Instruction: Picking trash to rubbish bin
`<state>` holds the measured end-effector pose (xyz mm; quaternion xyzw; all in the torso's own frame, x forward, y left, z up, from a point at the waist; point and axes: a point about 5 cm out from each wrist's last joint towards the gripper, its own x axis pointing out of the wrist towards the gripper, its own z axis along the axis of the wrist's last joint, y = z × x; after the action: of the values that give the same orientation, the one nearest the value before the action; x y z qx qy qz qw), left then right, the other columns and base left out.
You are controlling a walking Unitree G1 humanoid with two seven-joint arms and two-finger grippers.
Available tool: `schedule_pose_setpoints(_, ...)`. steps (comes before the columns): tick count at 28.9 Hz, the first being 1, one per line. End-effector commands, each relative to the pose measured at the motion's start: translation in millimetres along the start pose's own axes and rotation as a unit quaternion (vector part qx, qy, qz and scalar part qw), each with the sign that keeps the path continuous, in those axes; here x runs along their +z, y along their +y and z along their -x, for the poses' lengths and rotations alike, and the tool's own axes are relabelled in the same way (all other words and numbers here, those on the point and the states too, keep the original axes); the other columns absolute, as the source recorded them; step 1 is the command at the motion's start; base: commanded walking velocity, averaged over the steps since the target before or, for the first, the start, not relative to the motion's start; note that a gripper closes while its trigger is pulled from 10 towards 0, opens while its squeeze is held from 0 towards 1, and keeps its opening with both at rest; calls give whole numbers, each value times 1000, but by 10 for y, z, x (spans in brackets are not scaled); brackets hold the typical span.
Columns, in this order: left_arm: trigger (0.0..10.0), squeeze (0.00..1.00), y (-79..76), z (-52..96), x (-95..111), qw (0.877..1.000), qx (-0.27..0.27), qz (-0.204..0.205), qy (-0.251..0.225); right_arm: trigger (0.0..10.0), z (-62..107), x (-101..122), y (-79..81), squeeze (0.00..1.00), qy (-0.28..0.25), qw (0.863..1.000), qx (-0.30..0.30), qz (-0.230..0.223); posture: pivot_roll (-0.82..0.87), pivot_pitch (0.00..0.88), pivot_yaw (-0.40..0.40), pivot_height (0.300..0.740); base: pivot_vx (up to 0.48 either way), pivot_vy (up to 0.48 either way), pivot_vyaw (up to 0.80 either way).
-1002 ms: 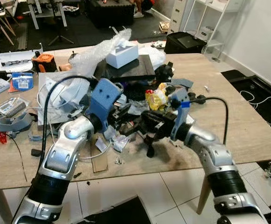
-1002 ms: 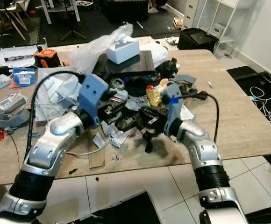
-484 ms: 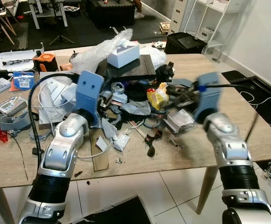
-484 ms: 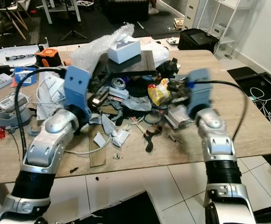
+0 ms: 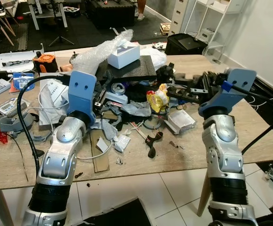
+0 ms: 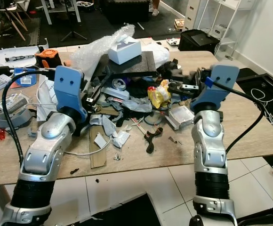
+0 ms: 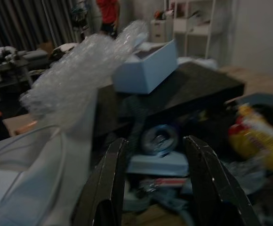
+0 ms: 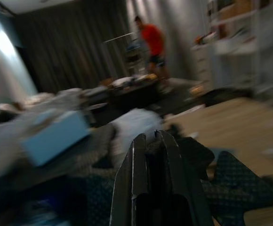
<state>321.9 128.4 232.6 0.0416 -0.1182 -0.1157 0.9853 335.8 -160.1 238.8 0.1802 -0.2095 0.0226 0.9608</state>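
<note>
Wooden bench (image 5: 249,127) heaped with trash, my left gripper (image 7: 155,181) wide open over the pile, my right gripper (image 8: 155,181) closed on a black part, raised near the yellow wrapper (image 5: 157,100).

Place: a workshop-like room in a home or lab
Near: a wooden table (image 5: 249,127) carrying heaped clutter, bubble wrap (image 5: 96,49), cables
Far: dark floor mats, white shelving (image 5: 212,19) standing at the right

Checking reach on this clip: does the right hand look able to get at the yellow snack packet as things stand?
Probably yes. The right hand hangs raised just beside the yellow snack packet, which lies on top of the clutter with nothing over it.
</note>
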Motion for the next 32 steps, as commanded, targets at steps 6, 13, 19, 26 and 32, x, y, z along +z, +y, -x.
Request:
schedule_pose_setpoints(6,10000,0,3,24,-9,1000,17,-4,-2,10000,5,117,6,0,-25,999,14,40,91,75,-52,740,0,0,0)
schedule_pose_setpoints(13,10000,0,44,7,-53,999,35,-14,16,10000,-9,89,6,0,-15,997,17,78,98,78,-51,740,0,0,0)
schedule_pose_setpoints(19,10000,0,7,-26,-8,1000,26,-11,7,10000,-7,59,-14,0,-7,996,6,84,98,76,-41,740,0,0,-219)
schedule_pose_setpoints(26,10000,0,-50,-65,70,1000,2,4,-13,10000,-4,52,-28,0,-8,996,-2,90,97,67,-29,740,0,0,-800)
schedule_pose_setpoints(32,10000,0,-83,-68,73,1000,-16,-1,-16,10000,-7,58,-26,0,-10,996,-3,92,93,66,-24,740,0,0,-800)
